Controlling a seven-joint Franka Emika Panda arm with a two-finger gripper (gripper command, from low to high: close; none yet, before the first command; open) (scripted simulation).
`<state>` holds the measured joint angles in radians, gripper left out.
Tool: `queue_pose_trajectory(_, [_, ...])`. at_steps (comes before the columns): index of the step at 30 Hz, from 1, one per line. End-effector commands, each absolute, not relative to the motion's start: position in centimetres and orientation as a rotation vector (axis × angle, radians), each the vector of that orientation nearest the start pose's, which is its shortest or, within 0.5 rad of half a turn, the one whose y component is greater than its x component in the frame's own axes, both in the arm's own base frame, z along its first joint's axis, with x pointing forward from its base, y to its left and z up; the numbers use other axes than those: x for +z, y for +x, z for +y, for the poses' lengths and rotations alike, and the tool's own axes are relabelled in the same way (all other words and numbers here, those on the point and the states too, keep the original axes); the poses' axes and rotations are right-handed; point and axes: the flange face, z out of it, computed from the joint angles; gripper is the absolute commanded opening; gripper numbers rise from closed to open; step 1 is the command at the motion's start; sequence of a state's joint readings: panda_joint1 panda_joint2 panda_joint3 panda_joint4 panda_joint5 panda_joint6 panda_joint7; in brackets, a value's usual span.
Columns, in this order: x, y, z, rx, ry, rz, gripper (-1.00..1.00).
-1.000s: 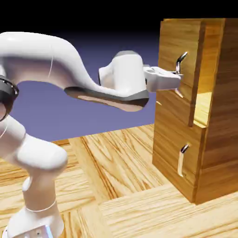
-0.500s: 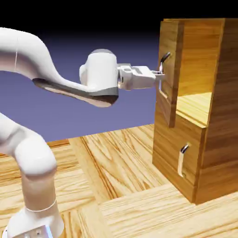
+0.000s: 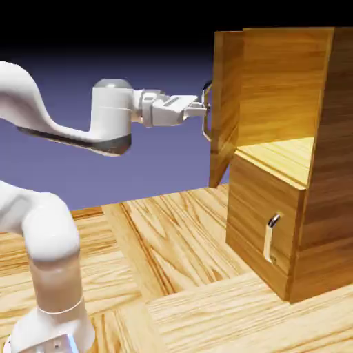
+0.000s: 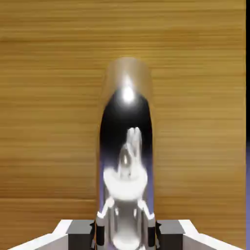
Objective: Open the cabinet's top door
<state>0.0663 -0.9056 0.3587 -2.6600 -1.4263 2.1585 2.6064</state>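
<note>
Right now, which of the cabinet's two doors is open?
The top door, the taller one: swung out with the gripper shut on its handle. The short lower door sits flush, closed.

Blue-violet backdrop [image 3: 152,165], black up top, wood-grain table [image 3: 172,276]

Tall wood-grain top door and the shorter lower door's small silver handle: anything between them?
Nothing. In the exterior view, the swung-out tall wood-grain top door and small silver handle have only bare brown cabinet front between them.
</note>
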Motion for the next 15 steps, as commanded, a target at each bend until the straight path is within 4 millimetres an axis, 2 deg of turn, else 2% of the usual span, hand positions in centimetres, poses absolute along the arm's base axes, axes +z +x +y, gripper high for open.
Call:
queue_pose_trajectory(1, [56.5, 30.7, 12.8, -2.210, -1.581, 1.544, -1.00])
queue_pose_trajectory(8, [56.5, 29.4, 18.4, -2.298, -1.494, 1.755, -1.00])
queue_pose_trajectory(15, [56.5, 29.1, 24.2, -2.376, -1.387, 1.973, -1.00])
